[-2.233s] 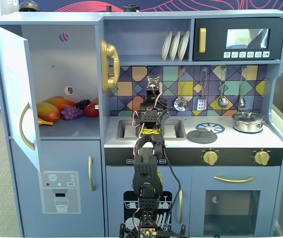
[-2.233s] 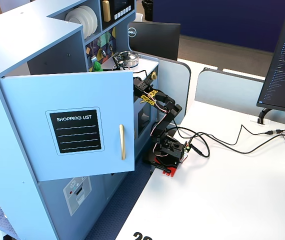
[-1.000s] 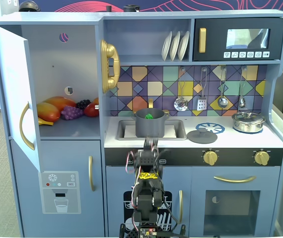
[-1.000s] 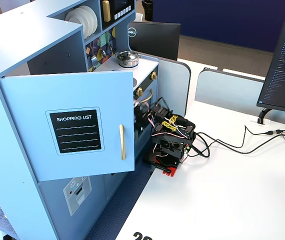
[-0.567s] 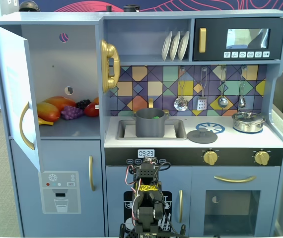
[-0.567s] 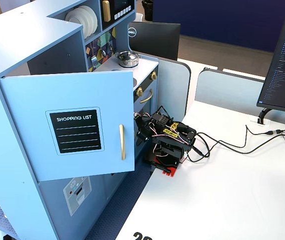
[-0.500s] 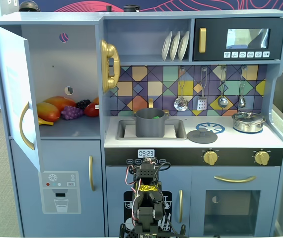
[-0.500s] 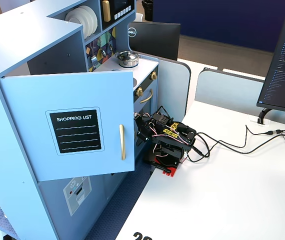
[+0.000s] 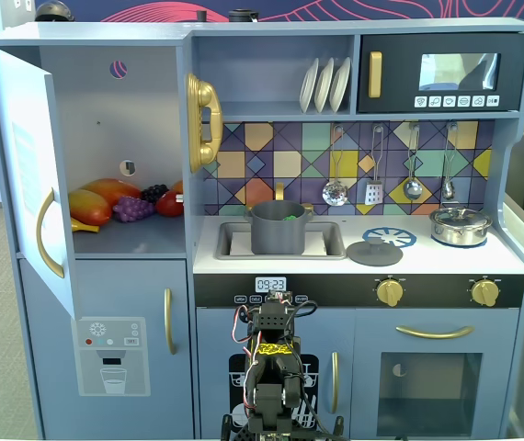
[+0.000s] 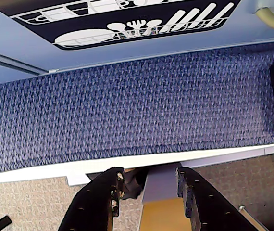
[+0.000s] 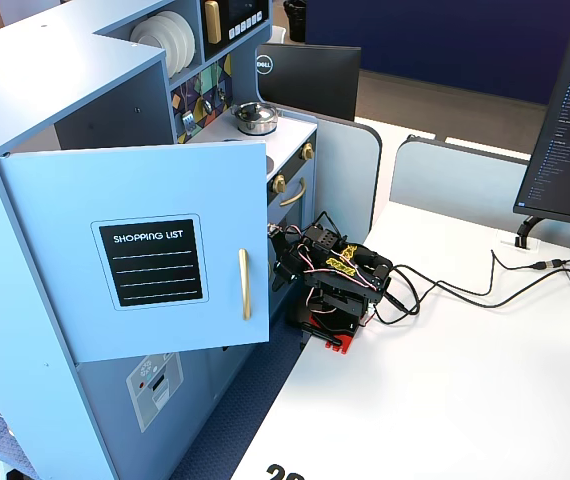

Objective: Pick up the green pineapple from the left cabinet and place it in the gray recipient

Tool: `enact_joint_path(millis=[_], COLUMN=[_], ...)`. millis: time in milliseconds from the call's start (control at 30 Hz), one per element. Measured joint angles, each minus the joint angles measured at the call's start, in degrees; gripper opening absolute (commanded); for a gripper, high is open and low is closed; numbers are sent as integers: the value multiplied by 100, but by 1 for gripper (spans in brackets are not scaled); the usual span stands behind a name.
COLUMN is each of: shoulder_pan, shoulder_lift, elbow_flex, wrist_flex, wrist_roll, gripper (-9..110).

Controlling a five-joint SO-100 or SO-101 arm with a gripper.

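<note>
Since arm sits folded low at bottom middle of fixed view, job looks done: something green, likely green pineapple (image 9: 287, 217), inside gray pot (image 9: 277, 230) in sink. Gripper (image 10: 148, 185) fingers apart, holding nothing. Left cabinet (image 9: 106, 138) door open.

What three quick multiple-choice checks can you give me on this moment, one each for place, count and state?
1. Where does the gray pot stand?
A. in the sink
B. on the right burner
C. inside the left cabinet

2. How many white plates stand on the upper shelf?
A. two
B. three
C. five

3. What state is the left cabinet in?
A. shut
B. door missing
C. open

Answers:
1 A: in a fixed view the pot sits in the sink basin.
2 B: three plates stand side by side.
3 C: the door is swung out, so the fruit inside shows.
</note>
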Motion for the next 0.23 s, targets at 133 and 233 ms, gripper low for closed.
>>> enact_joint_path(millis=[133,233], shoulder_pan=[0,0], shoulder_lift=[0,0], elbow_flex=[0,0], wrist_flex=[0,0], wrist_roll=[9,9], gripper=[5,5])
